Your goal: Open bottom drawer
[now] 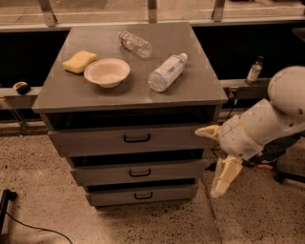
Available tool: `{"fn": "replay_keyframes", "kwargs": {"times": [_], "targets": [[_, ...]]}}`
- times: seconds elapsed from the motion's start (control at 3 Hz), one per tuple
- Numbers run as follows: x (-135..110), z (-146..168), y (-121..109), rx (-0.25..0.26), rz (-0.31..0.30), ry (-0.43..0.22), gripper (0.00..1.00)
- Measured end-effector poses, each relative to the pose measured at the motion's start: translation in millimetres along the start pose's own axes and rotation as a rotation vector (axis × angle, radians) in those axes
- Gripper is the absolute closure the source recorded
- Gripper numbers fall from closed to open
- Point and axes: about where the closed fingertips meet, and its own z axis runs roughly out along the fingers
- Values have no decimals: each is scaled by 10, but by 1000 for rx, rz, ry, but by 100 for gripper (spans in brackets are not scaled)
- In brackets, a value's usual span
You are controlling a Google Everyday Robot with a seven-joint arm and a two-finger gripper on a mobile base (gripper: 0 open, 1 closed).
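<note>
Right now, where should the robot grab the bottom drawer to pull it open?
By the small black loop handle at the centre of the bottom drawer front. It is best to come straight from the front, because the loop's bar runs sideways across that face. The gripper hangs to the right of the cabinet.

Speckled terrazzo floor [43, 190]; dark wall panel [238, 52] with metal posts [151, 9] behind the bench [200, 93]; hand [206, 162] hangs at its right side.

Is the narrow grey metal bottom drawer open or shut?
Shut: the bottom drawer sits pushed in; the gripper hangs to its right, not touching it.
</note>
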Motion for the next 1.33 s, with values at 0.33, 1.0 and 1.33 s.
{"fn": "replay_keyframes", "kwargs": {"times": [0.33, 1.0, 1.33], "targets": [[62, 670, -52, 15, -36, -115, 0], [250, 1002, -21, 113, -93, -328, 0], [376, 1303, -49, 119, -18, -298, 0]]}}
